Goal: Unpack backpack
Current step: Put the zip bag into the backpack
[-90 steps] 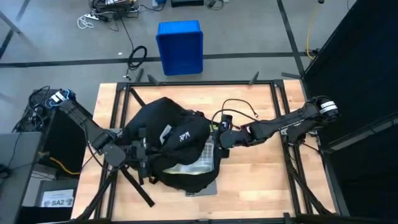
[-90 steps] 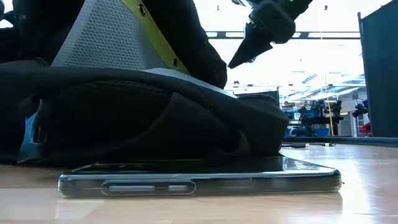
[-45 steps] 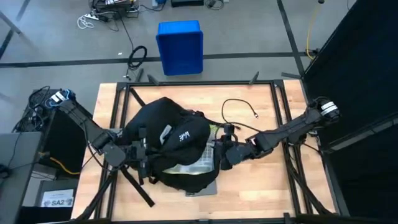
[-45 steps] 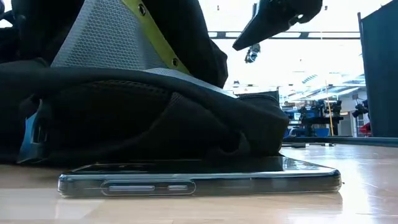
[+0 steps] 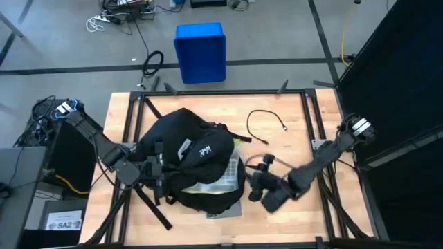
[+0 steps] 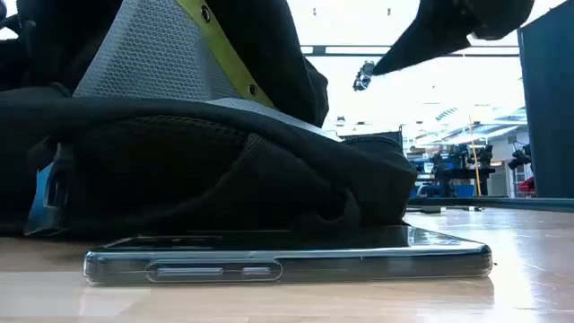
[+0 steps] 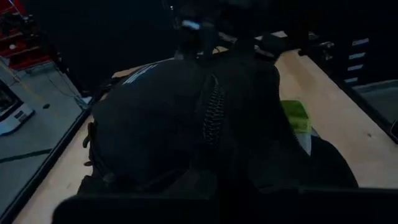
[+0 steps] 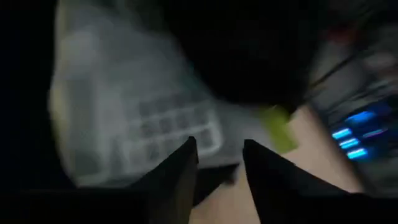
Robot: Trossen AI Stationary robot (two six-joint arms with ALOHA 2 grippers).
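Partly unpacked, I'd say: large rounded black fabric backpack [image 5: 187, 162] sits frame centre-left, open; thin black cable [image 5: 266, 121] and clear-cased phone [image 6: 287, 256] lie on the table. Right gripper [image 8: 217, 158] empty, fingers apart. Left gripper [image 5: 149, 169] at the pack; can't tell its state.

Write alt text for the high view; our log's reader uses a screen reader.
Overhead: a black backpack lies open on a wooden table, the left gripper at its left side. The right gripper hovers just right of the opening, empty, a loose cable behind it.
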